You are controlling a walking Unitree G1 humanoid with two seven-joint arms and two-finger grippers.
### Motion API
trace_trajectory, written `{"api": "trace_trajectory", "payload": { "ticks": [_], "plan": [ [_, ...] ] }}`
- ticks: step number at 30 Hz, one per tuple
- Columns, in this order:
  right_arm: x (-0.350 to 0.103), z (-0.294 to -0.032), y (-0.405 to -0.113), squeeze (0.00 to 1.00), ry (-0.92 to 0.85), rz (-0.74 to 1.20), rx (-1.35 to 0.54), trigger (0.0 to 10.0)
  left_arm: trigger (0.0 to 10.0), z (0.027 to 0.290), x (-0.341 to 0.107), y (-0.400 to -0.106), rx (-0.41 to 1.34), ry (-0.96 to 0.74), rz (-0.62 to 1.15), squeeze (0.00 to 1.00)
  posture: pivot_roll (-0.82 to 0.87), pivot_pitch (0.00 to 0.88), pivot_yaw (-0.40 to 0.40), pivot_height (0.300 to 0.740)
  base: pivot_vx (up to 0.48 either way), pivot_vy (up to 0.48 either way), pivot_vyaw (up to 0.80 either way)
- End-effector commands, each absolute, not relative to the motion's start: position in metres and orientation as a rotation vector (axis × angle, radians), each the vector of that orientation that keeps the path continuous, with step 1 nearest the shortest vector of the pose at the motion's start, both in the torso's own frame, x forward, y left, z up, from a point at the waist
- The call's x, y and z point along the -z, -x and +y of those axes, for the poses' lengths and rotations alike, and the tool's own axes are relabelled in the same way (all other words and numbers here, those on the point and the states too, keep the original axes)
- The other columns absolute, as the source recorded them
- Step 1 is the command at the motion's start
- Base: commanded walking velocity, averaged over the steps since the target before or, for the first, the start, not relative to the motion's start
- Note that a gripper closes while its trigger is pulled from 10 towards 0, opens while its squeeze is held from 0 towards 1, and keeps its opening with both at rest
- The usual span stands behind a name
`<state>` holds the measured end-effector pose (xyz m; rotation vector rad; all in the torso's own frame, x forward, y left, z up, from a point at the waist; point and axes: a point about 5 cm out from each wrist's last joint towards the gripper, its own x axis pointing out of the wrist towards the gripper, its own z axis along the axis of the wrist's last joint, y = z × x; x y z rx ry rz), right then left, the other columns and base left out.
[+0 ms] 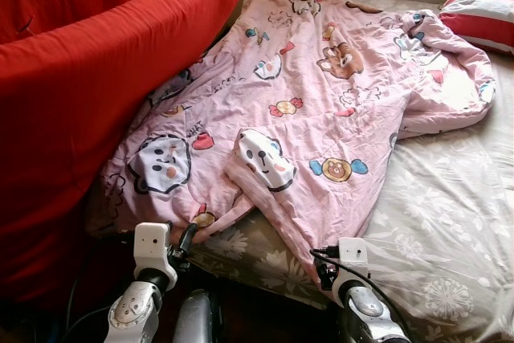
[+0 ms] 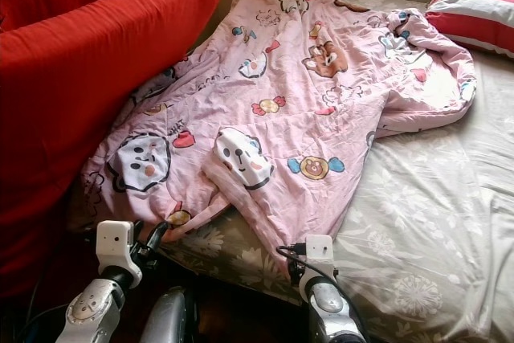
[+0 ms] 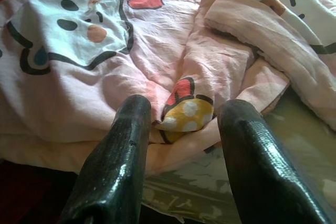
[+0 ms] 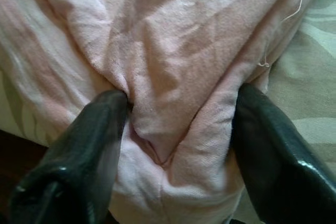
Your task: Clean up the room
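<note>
Right end effector (image 4: 173, 129) spread wide astride pink blanket (image 1: 321, 94) edge, touching it

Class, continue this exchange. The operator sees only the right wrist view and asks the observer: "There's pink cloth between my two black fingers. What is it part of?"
Observer: The cloth at your right hand is the near corner of a pink cartoon-print blanket spread across a bed.
Operator: Where is my other hand?
Observer: The left hand is open at the blanket's near edge, further to the left, just short of a mushroom print.
Operator: What else is on the bed?
Observer: A red cushion leans over the blanket's left side, and a striped pillow lies at the far right.
</note>
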<state>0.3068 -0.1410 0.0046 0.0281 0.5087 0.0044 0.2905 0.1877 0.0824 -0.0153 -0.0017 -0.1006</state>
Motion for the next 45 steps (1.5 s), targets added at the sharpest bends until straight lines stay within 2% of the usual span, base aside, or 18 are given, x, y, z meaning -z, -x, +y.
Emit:
{"api": "trace_trajectory", "payload": {
  "ticks": [1, 30, 42, 43, 44, 45],
  "plan": [
    [0.007, -0.14, -0.296, 0.0, -0.022, 0.573, -0.009, 0.0, 10.0, 0.186, -0.08, -0.289, 0.11, 0.023, 0.013, 0.0, 0.04, 0.243, 0.046, 0.566, 0.0, 0.0, 0.0],
    [0.0, -0.145, -0.302, 0.0, -0.033, 0.514, 0.016, 0.0, 10.0, 0.18, -0.079, -0.293, 0.134, 0.03, 0.012, 0.0, 0.03, 0.162, 0.045, 0.566, 0.0, 0.0, 0.0],
    [-0.014, -0.152, -0.311, 0.0, -0.064, 0.412, 0.047, 0.0, 10.0, 0.181, -0.076, -0.292, 0.129, 0.031, 0.017, 0.0, 0.02, 0.169, 0.042, 0.566, 0.0, 0.0, 0.0],
    [-0.015, -0.153, -0.312, 0.0, -0.06, 0.406, 0.048, 0.4, 10.0, 0.18, -0.076, -0.292, 0.128, 0.031, 0.017, 0.0, 0.02, 0.177, 0.042, 0.566, 0.0, 0.0, 0.0],
    [-0.017, -0.155, -0.313, 0.0, -0.055, 0.39, 0.052, 5.0, 10.0, 0.181, -0.076, -0.292, 0.124, 0.033, 0.018, 0.0, 0.02, 0.182, 0.041, 0.566, 0.0, 0.0, 0.0],
    [-0.018, -0.155, -0.314, 0.0, -0.058, 0.38, 0.053, 10.0, 10.0, 0.181, -0.076, -0.292, 0.122, 0.034, 0.019, 0.0, 0.02, 0.184, 0.041, 0.566, 0.0, 0.0, 0.0]
  ]
}}
